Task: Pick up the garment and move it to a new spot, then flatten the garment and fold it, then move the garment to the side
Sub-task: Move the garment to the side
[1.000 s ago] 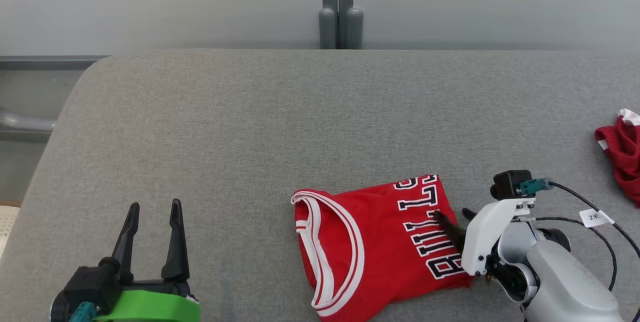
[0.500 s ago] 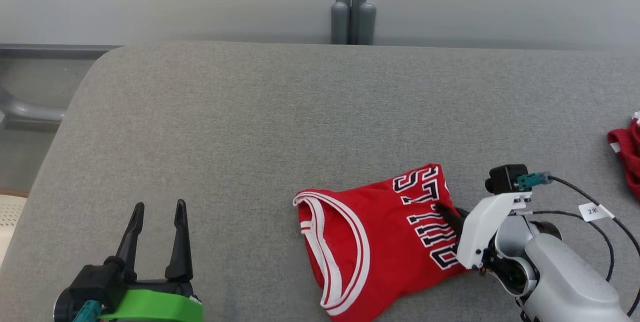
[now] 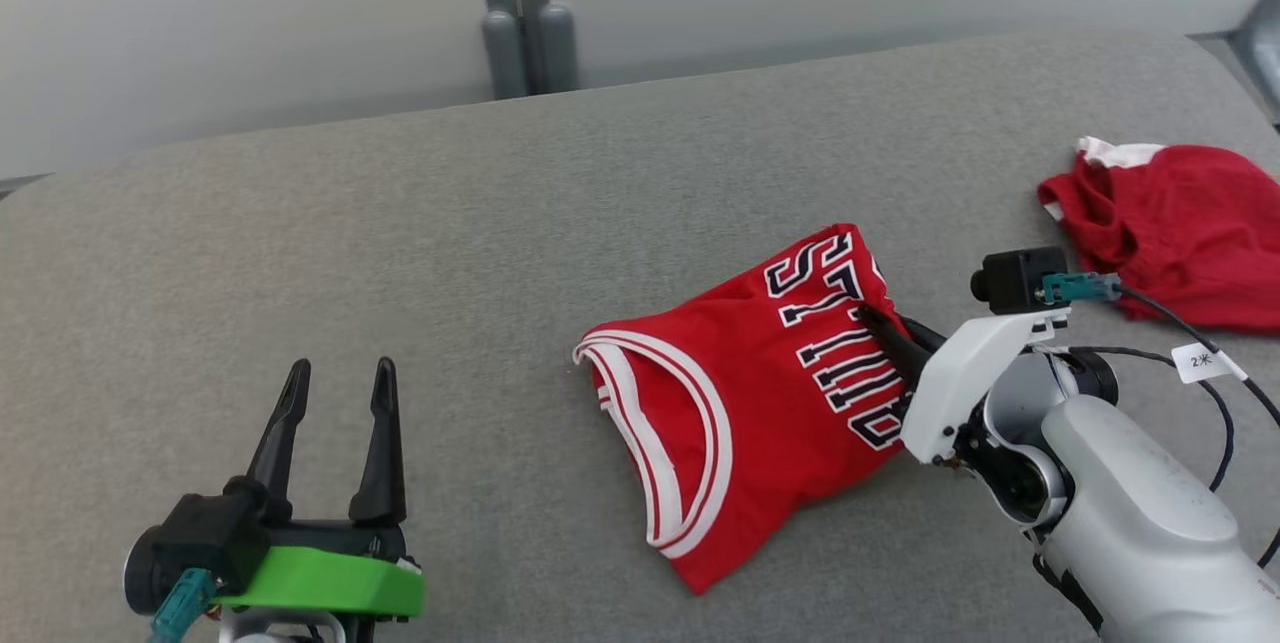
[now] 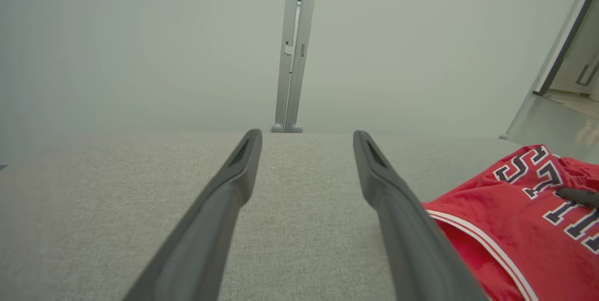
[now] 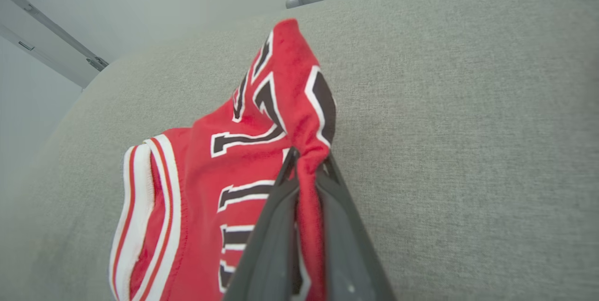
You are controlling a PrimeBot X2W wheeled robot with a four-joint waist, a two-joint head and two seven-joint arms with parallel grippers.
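Note:
A folded red jersey [image 3: 760,393] with white trim and dark lettering lies on the grey cushioned surface [image 3: 500,253], right of centre. My right gripper [image 3: 885,328] is shut on the jersey's right edge, pinching a ridge of red cloth [image 5: 306,170] between its two fingers. The lettered edge is lifted a little where it is held. My left gripper [image 3: 335,388] stands open at the lower left, well apart from the jersey, nothing between its fingers [image 4: 234,184]. The jersey's striped armhole [image 4: 472,240] shows beside the left gripper's right finger.
A second red garment [image 3: 1170,223] with a white edge lies crumpled at the far right of the surface. A grey post [image 3: 520,13] rises behind the back edge against a pale wall. The right arm's cables [image 3: 1200,363] trail beside its wrist.
The head camera has turned right, bringing the second red garment further into view. My right gripper has closed on the jersey's lettered edge and bunched it upward. The left gripper stays open.

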